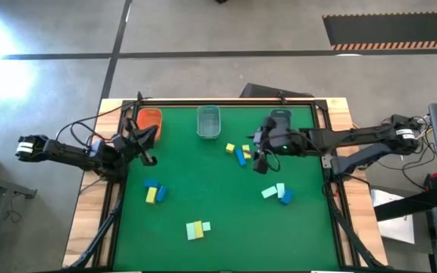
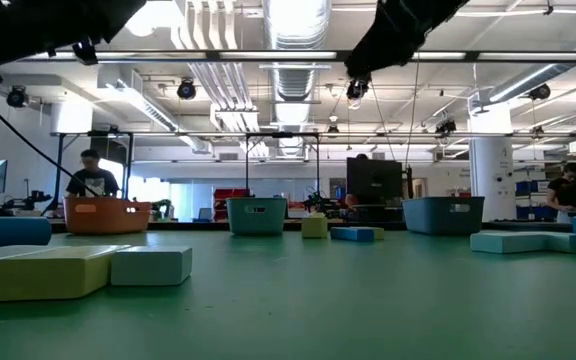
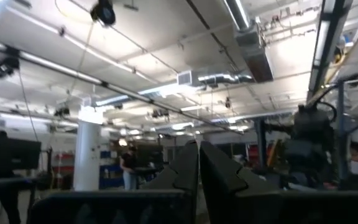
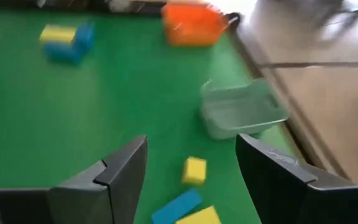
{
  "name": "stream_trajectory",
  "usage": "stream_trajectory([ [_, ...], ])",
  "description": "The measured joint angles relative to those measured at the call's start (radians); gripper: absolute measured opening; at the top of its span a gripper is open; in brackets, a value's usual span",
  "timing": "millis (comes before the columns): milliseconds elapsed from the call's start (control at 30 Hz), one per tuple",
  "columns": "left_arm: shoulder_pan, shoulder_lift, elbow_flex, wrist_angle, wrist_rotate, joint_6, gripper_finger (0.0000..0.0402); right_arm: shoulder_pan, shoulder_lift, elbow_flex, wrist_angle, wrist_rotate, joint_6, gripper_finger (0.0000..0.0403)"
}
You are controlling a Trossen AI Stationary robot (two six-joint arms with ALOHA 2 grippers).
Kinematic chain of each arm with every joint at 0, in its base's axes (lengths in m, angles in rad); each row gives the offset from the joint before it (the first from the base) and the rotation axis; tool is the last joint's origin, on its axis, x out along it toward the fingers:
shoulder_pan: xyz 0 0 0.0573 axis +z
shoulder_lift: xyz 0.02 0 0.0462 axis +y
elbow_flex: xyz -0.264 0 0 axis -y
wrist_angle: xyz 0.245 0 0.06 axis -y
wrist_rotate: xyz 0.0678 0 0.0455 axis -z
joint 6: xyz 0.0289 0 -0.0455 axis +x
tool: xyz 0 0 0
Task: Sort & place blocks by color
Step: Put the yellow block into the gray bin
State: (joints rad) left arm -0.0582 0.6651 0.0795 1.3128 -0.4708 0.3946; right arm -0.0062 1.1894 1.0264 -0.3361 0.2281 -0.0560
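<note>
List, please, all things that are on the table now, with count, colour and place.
Bins: three; orange, clear, grey; along the far edge.
Blocks near the right pincer: three; two yellow, one blue.
Blocks at right: three; two mint, one blue.
Blocks at left: three; two blue, one yellow.
Blocks at near edge: three; yellow between two mint.
Left pincer: shut, beside the orange bin.
Right pincer: open, above the central blocks.
</note>
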Motion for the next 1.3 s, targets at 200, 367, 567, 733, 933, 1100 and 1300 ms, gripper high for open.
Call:
stream_trajectory([
  [200, 0.0, 0.002, 0.001, 0.123, 0.0, 0.128, 0.0002, -0.053, 0.107, 0.018, 0.003, -0.045, -0.102, 0.0236],
  [367, 0.0, 0.001, 0.0, 0.151, 0.0, 0.193, 0.0002, -0.099, 0.204, 0.018, 0.057, -0.022, -0.029, 0.0237],
  [567, 0.0, -0.015, -0.002, 0.166, 0.001, 0.245, 0.0002, -0.133, 0.305, 0.017, 0.116, -0.022, 0.03, 0.0267],
  [733, 0.0, -0.017, -0.008, 0.165, 0.001, 0.247, 0.0002, -0.146, 0.389, 0.019, 0.177, -0.018, 0.07, 0.0296],
  [933, 0.0, -0.007, -0.021, 0.162, 0.001, 0.273, 0.0002, -0.17, 0.513, 0.091, 0.107, -0.014, 0.168, 0.03],
  [1100, 0.0, -0.006, -0.021, 0.163, 0.001, 0.271, 0.0002, -0.177, 0.615, 0.181, 0.016, -0.019, 0.168, 0.029],
  [1300, 0.0, -0.005, -0.021, 0.163, 0.001, 0.27, 0.0002, -0.178, 0.681, 0.238, -0.061, -0.018, 0.169, 0.0276],
])
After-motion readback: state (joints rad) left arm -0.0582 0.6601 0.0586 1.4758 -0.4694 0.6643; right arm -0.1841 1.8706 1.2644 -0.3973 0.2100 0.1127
